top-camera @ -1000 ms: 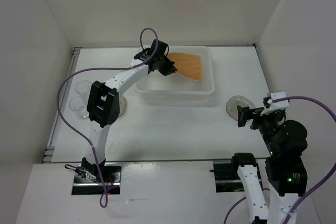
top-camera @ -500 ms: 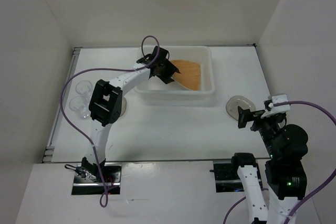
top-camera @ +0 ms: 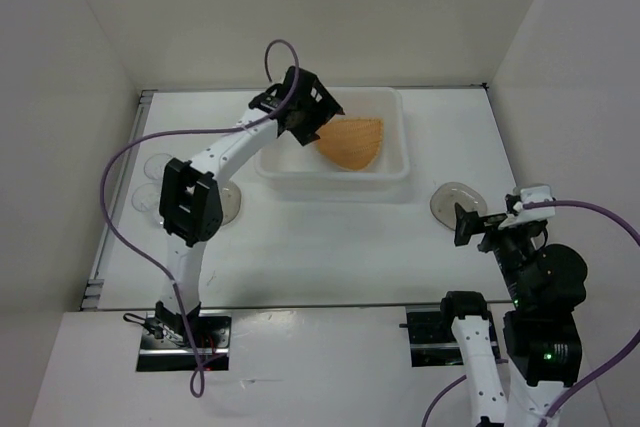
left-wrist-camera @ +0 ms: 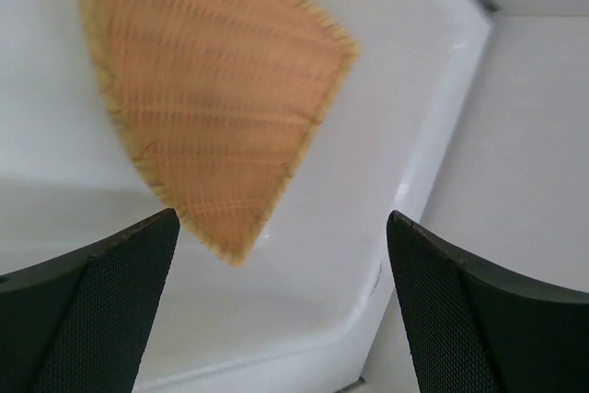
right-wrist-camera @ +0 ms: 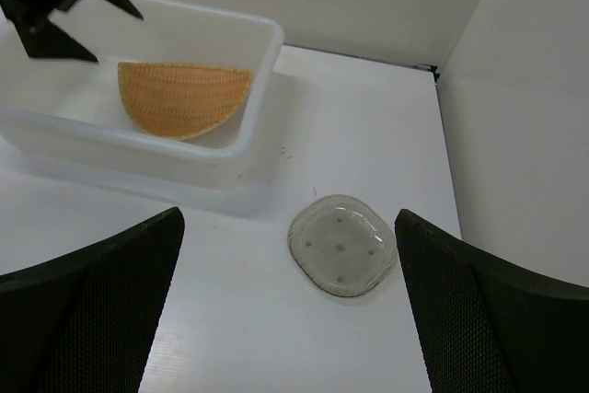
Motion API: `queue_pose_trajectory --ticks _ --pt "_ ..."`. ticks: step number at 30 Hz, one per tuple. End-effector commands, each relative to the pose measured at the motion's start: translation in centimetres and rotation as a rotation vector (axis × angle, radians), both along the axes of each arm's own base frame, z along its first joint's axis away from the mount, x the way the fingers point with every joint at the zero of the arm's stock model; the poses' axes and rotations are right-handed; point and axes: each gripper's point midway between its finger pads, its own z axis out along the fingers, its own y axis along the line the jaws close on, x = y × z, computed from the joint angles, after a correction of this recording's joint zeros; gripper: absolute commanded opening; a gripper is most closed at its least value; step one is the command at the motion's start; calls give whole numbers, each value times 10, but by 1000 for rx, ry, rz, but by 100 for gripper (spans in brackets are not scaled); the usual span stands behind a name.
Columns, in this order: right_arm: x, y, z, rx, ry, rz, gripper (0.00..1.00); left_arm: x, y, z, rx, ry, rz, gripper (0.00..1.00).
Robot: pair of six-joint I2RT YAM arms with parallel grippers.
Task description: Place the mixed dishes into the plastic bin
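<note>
The orange woven tray (top-camera: 352, 140) (left-wrist-camera: 207, 108) (right-wrist-camera: 182, 97) lies free inside the white plastic bin (top-camera: 335, 175) (left-wrist-camera: 433, 163) (right-wrist-camera: 262, 52). My left gripper (top-camera: 318, 119) (left-wrist-camera: 281, 319) hovers open above the bin's left part, nothing between its fingers. A smoky grey saucer (top-camera: 454, 200) (right-wrist-camera: 342, 244) rests on the table right of the bin. My right gripper (top-camera: 470, 224) (right-wrist-camera: 290, 319) stands open just near of that saucer, above the table. Two clear cups (top-camera: 156, 163) (top-camera: 147, 197) stand at the far left, and another saucer (top-camera: 228, 205) shows partly under the left arm.
White walls enclose the table on three sides. The left arm's purple cable (top-camera: 120, 187) loops over the cups' area. A metal strip (top-camera: 100, 247) runs along the table's left edge.
My left gripper has opened and let go of the orange tray, which dropped flat into the bin; the gripper rose a little. The right gripper stayed almost still.
</note>
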Motion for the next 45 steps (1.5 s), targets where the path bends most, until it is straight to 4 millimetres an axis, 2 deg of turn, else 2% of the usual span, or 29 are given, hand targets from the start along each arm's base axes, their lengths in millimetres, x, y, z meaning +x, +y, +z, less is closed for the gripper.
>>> queue_pose_trajectory --ticks 1,3,4,5,6,7,8,9,10,11,12,13,14,15,16,18,20,23,24,26,27,29,30,32,36,37,39,43,45 --pt "6 -1 8 22 -46 -12 100 -4 33 144 120 -341 -34 100" --pt "9 -5 9 31 -46 -34 100 -21 50 169 279 -417 -102 100" --pt "12 -6 7 42 -32 -43 100 -31 54 173 322 -425 -133 100" --pt "16 -11 2 43 -5 -67 100 -41 66 168 398 -415 -178 100" --pt "26 -13 -3 45 47 -79 100 -51 75 151 448 -376 -202 100" --pt "31 -14 -6 46 78 -79 100 -70 87 166 470 -405 -223 100" --pt "35 -14 -8 47 107 -80 100 -81 95 166 491 -409 -241 100" --pt "48 -10 -18 51 176 -56 100 -104 109 191 483 -470 -234 100" --pt "55 -8 -15 54 200 -42 100 -116 120 168 520 -429 -245 100" --pt "62 -4 -18 61 240 -14 100 -128 128 168 531 -443 -254 100" --pt "78 -3 -21 77 302 -9 100 -153 146 191 513 -506 -219 100" --pt "87 -3 -21 79 322 -9 100 -165 155 189 519 -510 -206 100" --pt "95 -4 -19 88 338 -11 100 -179 161 170 539 -485 -233 100" --pt "102 -6 -7 86 326 -20 100 -199 175 185 521 -539 -203 100" --pt "120 -7 -24 91 415 -23 100 -211 182 183 520 -542 -201 100" --pt "134 -9 -36 83 500 -22 100 -236 198 181 515 -570 -196 100" --pt "148 -11 -66 59 614 -13 100 -254 213 181 507 -583 -162 100" --pt "156 -28 -112 -43 761 -46 100 -266 223 170 512 -558 -155 100" --pt "154 -41 -128 -94 810 -82 100 -270 225 165 518 -544 -161 100" --pt "152 -48 -154 -141 898 -45 100 -271 227 158 518 -518 -161 100" --pt "150 -49 -164 -129 940 -25 100 -271 227 158 518 -517 -161 100" --pt "145 -67 -191 -84 1055 -53 100 -272 225 157 518 -520 -175 100" --pt "146 -72 -199 -60 1078 -39 100 -273 226 155 522 -512 -178 100" --pt "142 -97 -216 5 1128 -71 100 -272 226 151 536 -497 -191 100" --pt "138 -128 -235 -23 1140 -113 100 -268 224 151 540 -487 -195 100" --pt "133 -137 -249 -20 1171 -127 100 -267 221 148 538 -478 -207 100" --pt "125 -144 -264 -28 1210 -112 100 -266 218 147 524 -478 -208 100" --pt "125 -162 -283 -18 1213 -124 100 -265 212 142 480 -464 -199 100" --pt "125 -160 -292 1 1226 -89 100 -266 212 140 476 -453 -195 100"
